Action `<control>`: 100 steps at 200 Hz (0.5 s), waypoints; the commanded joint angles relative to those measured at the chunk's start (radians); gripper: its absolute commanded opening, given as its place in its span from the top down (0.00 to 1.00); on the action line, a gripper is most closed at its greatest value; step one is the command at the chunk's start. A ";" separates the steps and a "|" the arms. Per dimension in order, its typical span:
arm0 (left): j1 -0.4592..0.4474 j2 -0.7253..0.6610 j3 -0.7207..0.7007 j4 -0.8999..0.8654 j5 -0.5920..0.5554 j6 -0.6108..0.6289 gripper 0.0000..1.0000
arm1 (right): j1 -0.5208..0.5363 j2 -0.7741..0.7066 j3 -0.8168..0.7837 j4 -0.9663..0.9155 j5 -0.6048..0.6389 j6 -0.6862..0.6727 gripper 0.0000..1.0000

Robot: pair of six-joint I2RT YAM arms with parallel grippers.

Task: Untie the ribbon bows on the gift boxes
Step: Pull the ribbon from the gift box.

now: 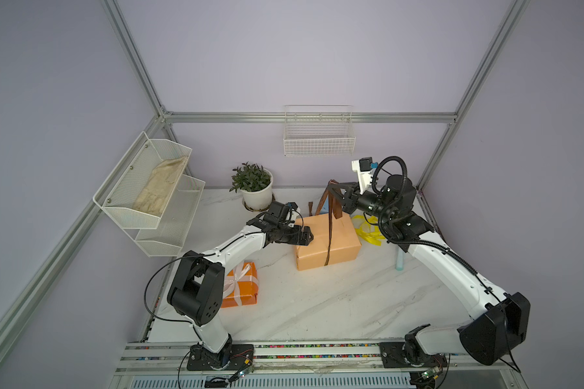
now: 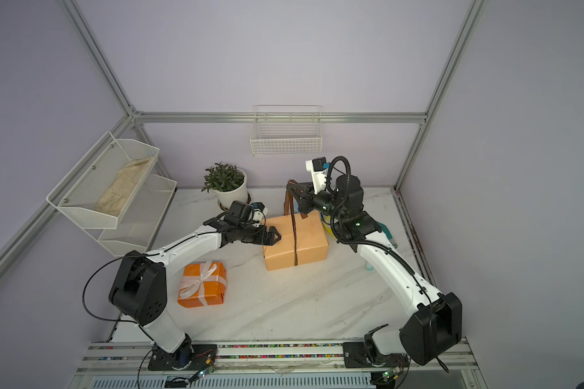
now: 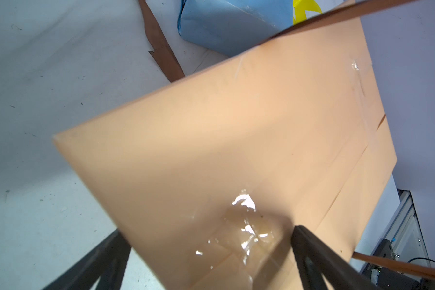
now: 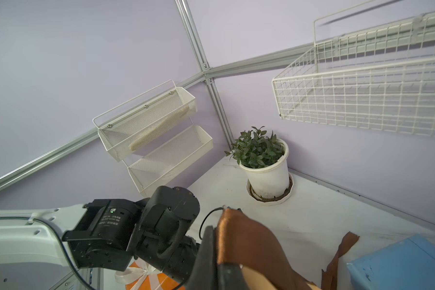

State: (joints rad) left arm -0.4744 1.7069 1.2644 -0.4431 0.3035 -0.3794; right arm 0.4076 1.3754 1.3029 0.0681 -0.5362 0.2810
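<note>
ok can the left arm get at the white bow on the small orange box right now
Probably yes. The left gripper is open at the edge of the peach box, and the white bow lies uncovered on the orange box beside that arm.

Readable text: none that I can make out in any view.
Motor label (image 4: 110, 221): a few short lines of white print on the black motor (image 4: 96, 238) of my left arm, seen in the right wrist view; they stand upside down and are too small for me to read.
Brands, numbers, signs: none I can tell anywhere else.
</note>
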 commanded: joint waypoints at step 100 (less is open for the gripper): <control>-0.004 0.012 0.058 -0.026 -0.023 0.023 0.00 | -0.003 -0.066 0.208 0.012 0.104 -0.077 1.00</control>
State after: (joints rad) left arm -0.4744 1.7081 1.2793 -0.4690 0.2947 -0.3737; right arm 0.4076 1.3464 1.4387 0.0486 -0.4557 0.2283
